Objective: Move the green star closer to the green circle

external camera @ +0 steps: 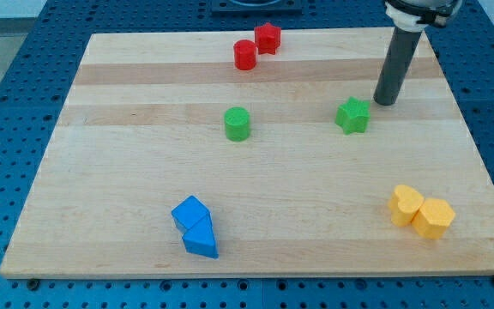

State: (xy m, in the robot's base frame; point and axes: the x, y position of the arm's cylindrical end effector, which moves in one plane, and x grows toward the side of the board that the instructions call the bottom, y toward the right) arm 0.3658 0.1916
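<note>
The green star (352,116) lies on the wooden board (127,172), right of centre. The green circle (237,124) stands to the view's left of it, a good gap apart. My tip (385,102) rests on the board just to the upper right of the green star, a small gap from it and not touching. The dark rod rises from there toward the view's top right.
A red cylinder (245,55) and a red block (268,39) sit together near the top centre. A blue cube (189,213) and a blue triangle (201,240) lie at the bottom left. Two yellow blocks (406,206) (433,218) lie at the bottom right.
</note>
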